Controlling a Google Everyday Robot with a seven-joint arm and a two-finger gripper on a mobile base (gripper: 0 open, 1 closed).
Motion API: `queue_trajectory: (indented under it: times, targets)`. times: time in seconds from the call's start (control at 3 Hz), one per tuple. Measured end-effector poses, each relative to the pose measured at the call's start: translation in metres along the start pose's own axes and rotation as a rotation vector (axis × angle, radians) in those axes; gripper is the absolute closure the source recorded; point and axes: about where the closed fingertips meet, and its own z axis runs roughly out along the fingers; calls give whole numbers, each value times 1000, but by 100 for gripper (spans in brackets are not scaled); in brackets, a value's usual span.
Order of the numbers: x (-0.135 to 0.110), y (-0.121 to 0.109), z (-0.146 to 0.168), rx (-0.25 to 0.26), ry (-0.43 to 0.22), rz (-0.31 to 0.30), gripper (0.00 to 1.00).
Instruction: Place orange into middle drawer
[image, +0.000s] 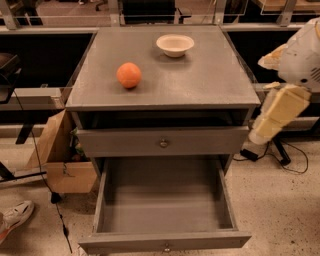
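The orange (129, 75) sits on the left part of the grey cabinet top (200, 85). The middle drawer (165, 200) is pulled out wide below, its plain grey inside bare and a small metal knob (166, 246) on its front. My gripper (263, 131) hangs at the right of the cabinet, on the white and cream arm (300, 60), higher than the cabinet top and well away from the orange. It holds nothing.
A shallow cream-white bowl (175, 45) stands at the back of the cabinet top. A shut drawer front with a brass-coloured knob (163, 143) is above the open drawer. A cardboard box (60, 160) and a shoe (15, 217) are on the floor at the left, cables (290, 160) at the right.
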Motion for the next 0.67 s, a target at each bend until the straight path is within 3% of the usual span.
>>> queue_trajectory:
  times: [0.33, 0.67]
  targets:
    - [-42, -29, 63, -5, -134, 77, 0]
    - [-92, -86, 125, 30, -227, 197, 0]
